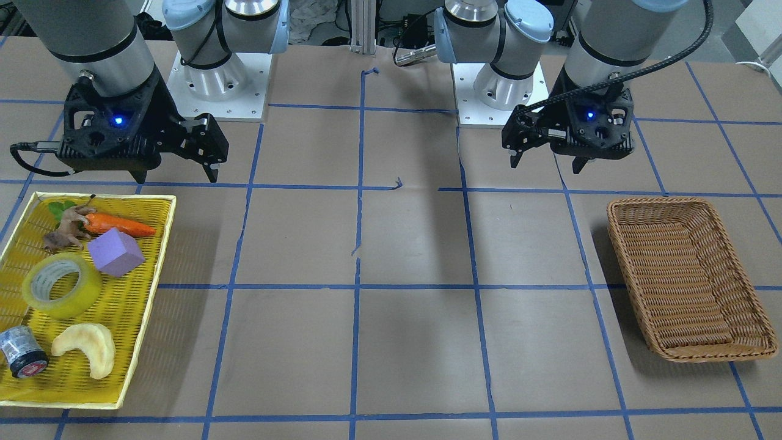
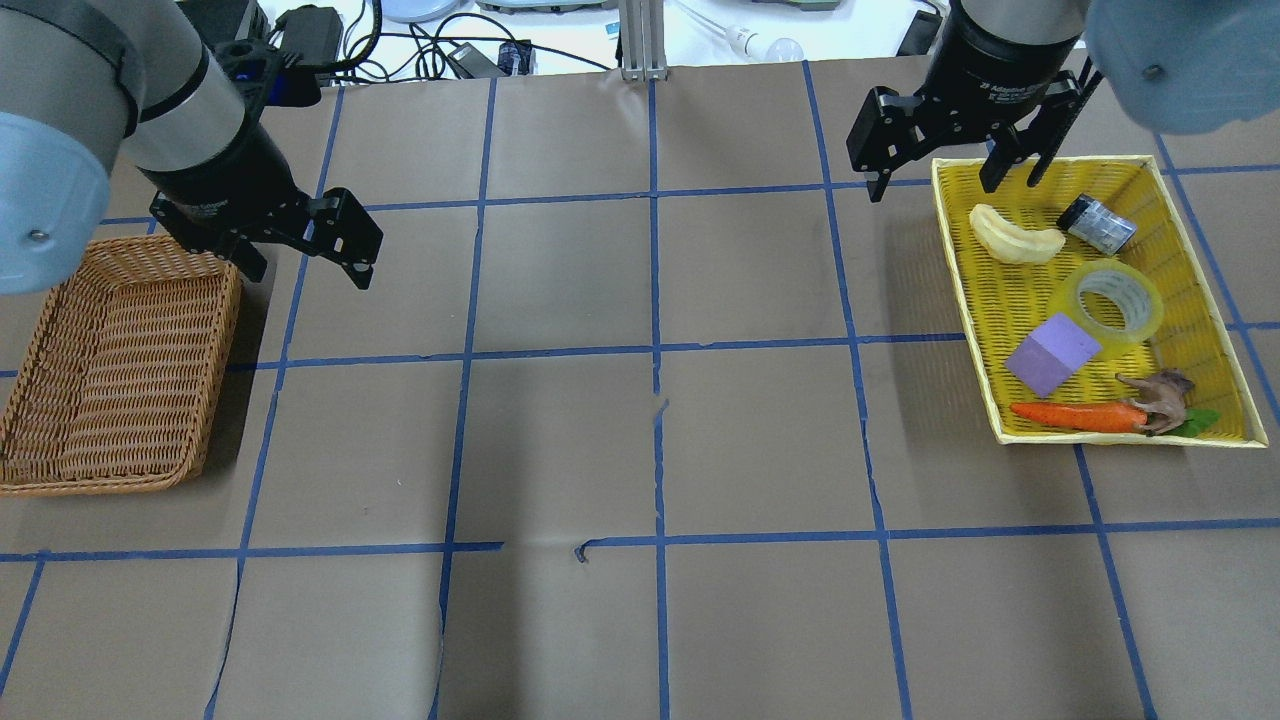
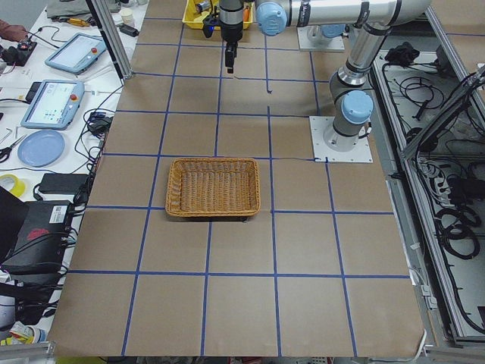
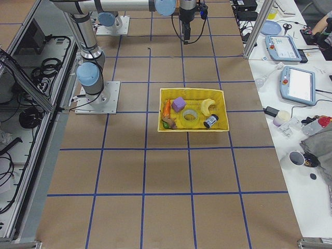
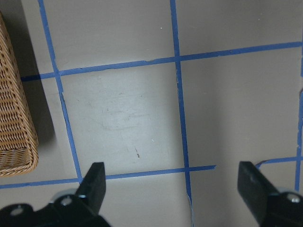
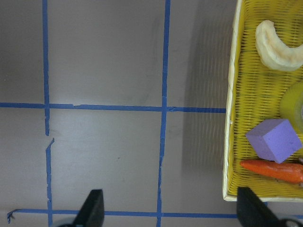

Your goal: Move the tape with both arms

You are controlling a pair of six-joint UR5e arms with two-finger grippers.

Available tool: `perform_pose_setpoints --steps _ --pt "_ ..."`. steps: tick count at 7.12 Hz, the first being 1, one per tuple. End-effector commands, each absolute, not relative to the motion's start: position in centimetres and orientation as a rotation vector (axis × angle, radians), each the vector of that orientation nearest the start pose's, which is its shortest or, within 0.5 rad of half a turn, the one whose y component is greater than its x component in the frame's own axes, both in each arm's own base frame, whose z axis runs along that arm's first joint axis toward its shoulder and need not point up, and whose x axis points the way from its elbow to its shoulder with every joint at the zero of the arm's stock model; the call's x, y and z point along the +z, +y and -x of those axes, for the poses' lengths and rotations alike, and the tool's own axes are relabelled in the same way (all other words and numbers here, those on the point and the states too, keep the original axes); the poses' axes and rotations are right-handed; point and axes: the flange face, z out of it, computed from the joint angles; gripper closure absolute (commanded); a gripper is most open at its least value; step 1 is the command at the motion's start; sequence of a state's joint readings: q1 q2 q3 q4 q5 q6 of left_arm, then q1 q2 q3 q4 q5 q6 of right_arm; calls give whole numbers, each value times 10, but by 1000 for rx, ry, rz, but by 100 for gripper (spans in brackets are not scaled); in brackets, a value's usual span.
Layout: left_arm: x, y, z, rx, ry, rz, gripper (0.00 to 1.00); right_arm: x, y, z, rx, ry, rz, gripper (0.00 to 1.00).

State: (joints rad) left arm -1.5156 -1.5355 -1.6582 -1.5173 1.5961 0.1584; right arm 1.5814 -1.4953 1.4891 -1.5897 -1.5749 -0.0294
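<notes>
The tape [image 1: 61,285], a yellowish translucent roll with a pale core, lies flat in the yellow tray [image 1: 125,324] and also shows in the overhead view [image 2: 1112,302]. My right gripper [image 1: 177,177] is open and empty. It hangs above the table just beyond the tray's far corner [image 2: 935,188]. In the right wrist view [image 6: 170,208] only an edge of the tape [image 6: 296,101] shows. My left gripper [image 1: 547,165] is open and empty. It hangs beside the far corner of the wicker basket [image 2: 120,370], over bare table [image 5: 173,187].
The tray also holds a carrot [image 1: 119,226], a purple cube [image 1: 115,252], a pale crescent [image 1: 85,348], a dark grey cylinder [image 1: 21,353] and a small brown animal figure [image 1: 67,229]. The brown paper table carries a grid of blue tape lines between tray and basket.
</notes>
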Motion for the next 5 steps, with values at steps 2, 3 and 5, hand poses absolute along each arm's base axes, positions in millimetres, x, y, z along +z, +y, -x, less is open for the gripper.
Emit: perform_pose_setpoints --steps 2,3,5 --pt "467 -484 104 2 3113 -162 0 465 -555 -74 47 3154 92 0" --pt "467 -484 104 2 3113 -162 0 450 -566 -30 78 3144 186 0" --pt "465 -485 104 6 3113 -165 0 400 -591 66 105 3079 583 0"
